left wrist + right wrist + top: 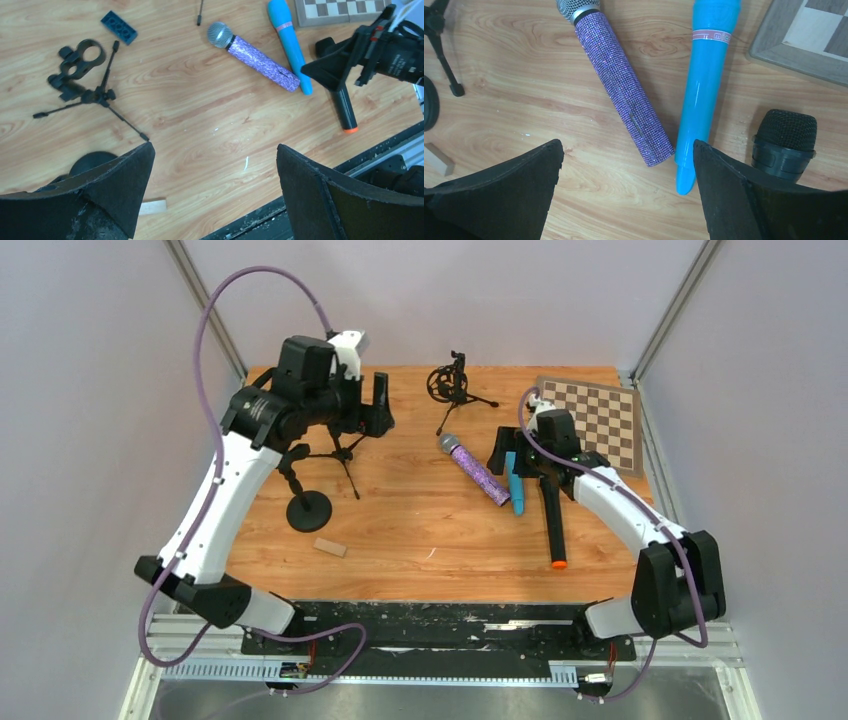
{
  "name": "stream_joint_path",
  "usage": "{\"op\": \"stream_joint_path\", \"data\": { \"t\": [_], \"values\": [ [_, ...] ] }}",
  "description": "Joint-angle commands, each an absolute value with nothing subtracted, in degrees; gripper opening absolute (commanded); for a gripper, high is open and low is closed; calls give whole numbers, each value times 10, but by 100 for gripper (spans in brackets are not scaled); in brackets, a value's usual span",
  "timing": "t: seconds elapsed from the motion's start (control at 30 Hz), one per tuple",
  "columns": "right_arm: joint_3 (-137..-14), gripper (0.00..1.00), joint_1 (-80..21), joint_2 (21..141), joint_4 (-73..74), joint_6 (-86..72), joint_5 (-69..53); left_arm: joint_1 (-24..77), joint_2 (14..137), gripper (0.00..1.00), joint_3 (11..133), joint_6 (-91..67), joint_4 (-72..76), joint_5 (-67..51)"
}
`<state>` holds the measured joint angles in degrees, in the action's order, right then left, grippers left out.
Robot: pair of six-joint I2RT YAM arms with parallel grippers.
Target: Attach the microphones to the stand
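Here, flat on the right of the table (420,520): purple glitter microphone (624,90) and light blue microphone (701,95) just beside each other, tails close together, tops cropped in the right wrist view. Black microphone (553,525) alongside, head partly hidden behind a finger. Right gripper (629,145) poised above, spread wide, holding nothing. Left gripper (215,155) likewise wide and empty, round-based stand (95,159) partly hidden behind it.

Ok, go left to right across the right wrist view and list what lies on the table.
wooden block → purple glitter microphone → light blue microphone → black microphone
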<state>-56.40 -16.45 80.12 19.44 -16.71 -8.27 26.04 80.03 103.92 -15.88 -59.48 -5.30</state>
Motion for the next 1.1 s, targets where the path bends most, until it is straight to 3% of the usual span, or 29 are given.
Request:
{"op": "stream_joint_path", "data": {
  "t": [0.0,0.23,0.47,0.63,1.07],
  "values": [
    [-599,100,-191,820,220,-137,-21,313,859,100,1125,-140,-646,-36],
    [-617,100,-232,861,226,-121,16,343,862,100,1109,-128,-635,-4],
    [-659,100,-271,914,241,-102,77,343,710,100,867,-111,-469,-11],
    [-702,100,-287,959,249,-86,105,343,654,100,799,-101,-385,5],
    [-745,100,-305,1062,251,-81,95,343,641,100,659,-193,-296,-42]
  ]
}}
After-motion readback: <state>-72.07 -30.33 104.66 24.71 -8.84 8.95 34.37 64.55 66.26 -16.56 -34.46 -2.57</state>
